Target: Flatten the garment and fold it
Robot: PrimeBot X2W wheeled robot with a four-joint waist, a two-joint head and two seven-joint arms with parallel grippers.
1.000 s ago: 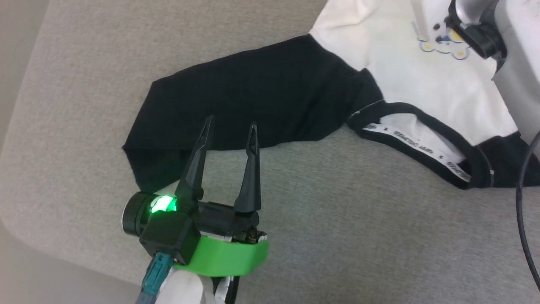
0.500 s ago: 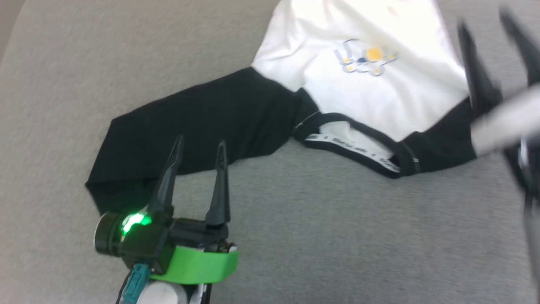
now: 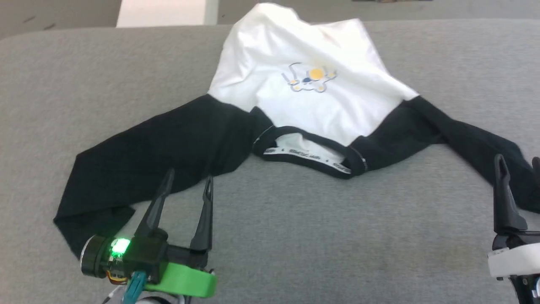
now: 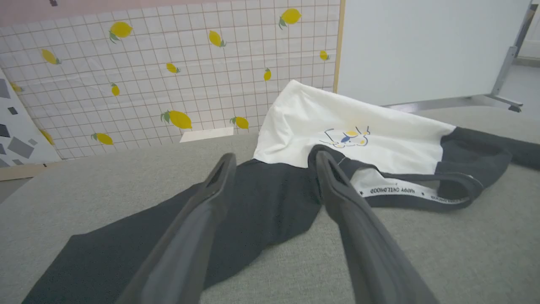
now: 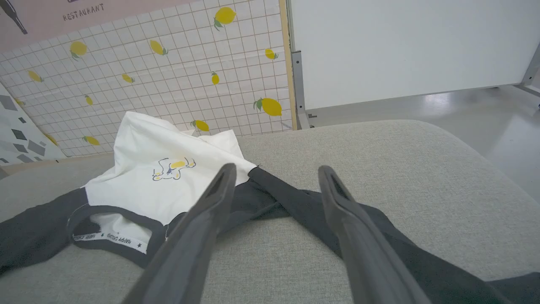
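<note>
The garment (image 3: 303,101) lies on the grey table, collar (image 3: 308,154) toward me, white body bunched at the far side, and the small print (image 3: 310,78) facing up. Both black sleeves spread outward, the left sleeve (image 3: 139,147) and the right sleeve (image 3: 464,139). My left gripper (image 3: 189,176) is open, its tips over the near edge of the left sleeve. My right gripper (image 3: 519,159) is open at the right sleeve's end. The left wrist view shows the garment (image 4: 379,139) beyond my open left gripper (image 4: 275,155). The right wrist view shows the garment (image 5: 152,185) beyond my open right gripper (image 5: 277,167).
The grey padded table (image 3: 337,236) stretches toward me in front of the collar. Its rounded right corner (image 5: 485,169) drops to the floor. Behind the table stand a lemon-patterned tiled wall (image 4: 168,63) and a white board (image 4: 422,46).
The head camera has swung, so the whole shirt now shows. My right arm has moved across from over the print to the right sleeve's end. The left gripper stays open by the left sleeve.
</note>
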